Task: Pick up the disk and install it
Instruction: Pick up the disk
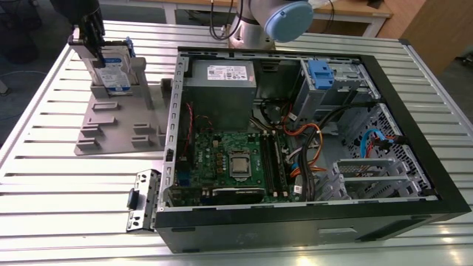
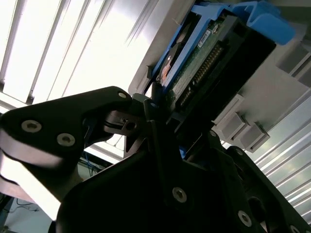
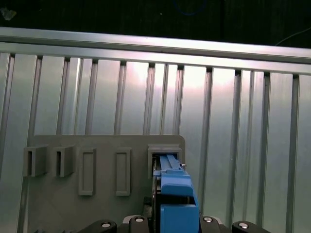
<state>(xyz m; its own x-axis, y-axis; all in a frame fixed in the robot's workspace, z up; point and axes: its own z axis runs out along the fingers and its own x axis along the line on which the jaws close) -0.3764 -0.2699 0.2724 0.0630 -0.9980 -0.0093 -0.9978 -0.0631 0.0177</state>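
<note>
Disk, exterior view: disk (image 1: 114,65) stands on edge in the grey stand (image 1: 118,124) on the tabletop (image 1: 66,194), over at the exterior view's left and well apart from the open computer case (image 1: 414,166).
Pincer, exterior view: pincer (image 1: 90,41) sits right on the disk's top end. Looks to me like it's clamped on it, with the bottom edge down in the stand.
Disk, second wrist view: seen edge-on, green board and connector facing the camera. A black finger (image 2: 154,94) presses against its side near the blue rail (image 2: 262,22). I'd call that a grip on the disk, though the far finger is hidden behind the body.
Slot, first wrist view: the blue rail runs straight down into the stand's end slot (image 3: 165,154), nicely lined up with the walls.
Tip: I'd pull straight along the slot with no twist or tilt. The rail is plastic and would likely bind or scrape on the slot walls. Keep the squeeze on the metal sides, not the board.
</note>
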